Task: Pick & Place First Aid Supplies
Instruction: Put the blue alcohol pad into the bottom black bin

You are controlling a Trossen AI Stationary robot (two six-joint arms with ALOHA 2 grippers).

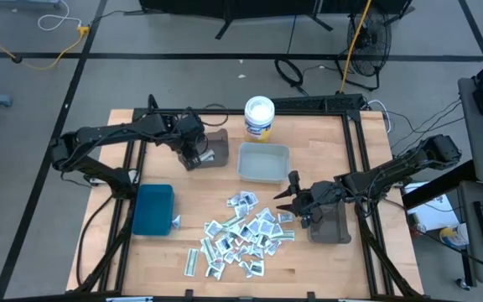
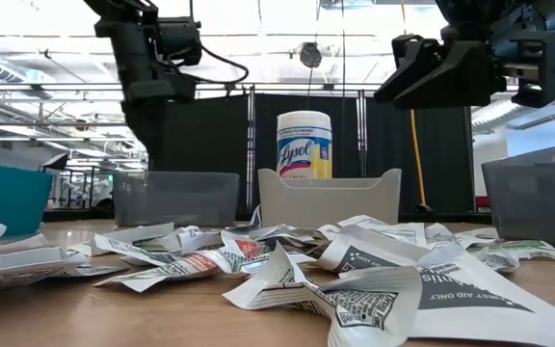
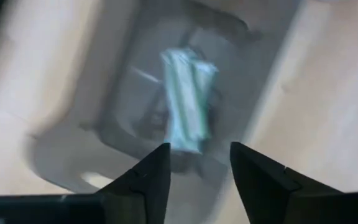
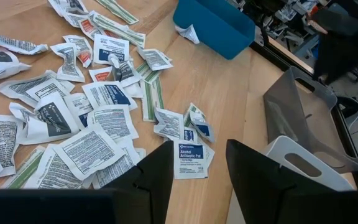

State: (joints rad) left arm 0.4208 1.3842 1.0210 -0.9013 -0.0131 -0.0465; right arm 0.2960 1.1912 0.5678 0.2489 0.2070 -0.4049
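The first aid supplies, small white packets and strips, lie in a loose heap on the wooden table's near middle. My left gripper hangs open, pointing down over a dark grey bin at the far left. A green-and-white strip packet shows inside that bin below the fingers, apart from them. My right gripper stands open in the air over the heap's right edge, with nothing between its fingers.
A teal bin sits at the near left with one packet beside it. A pale bin stands in the far middle, with a white round tub behind it. Another dark grey bin sits below my right arm.
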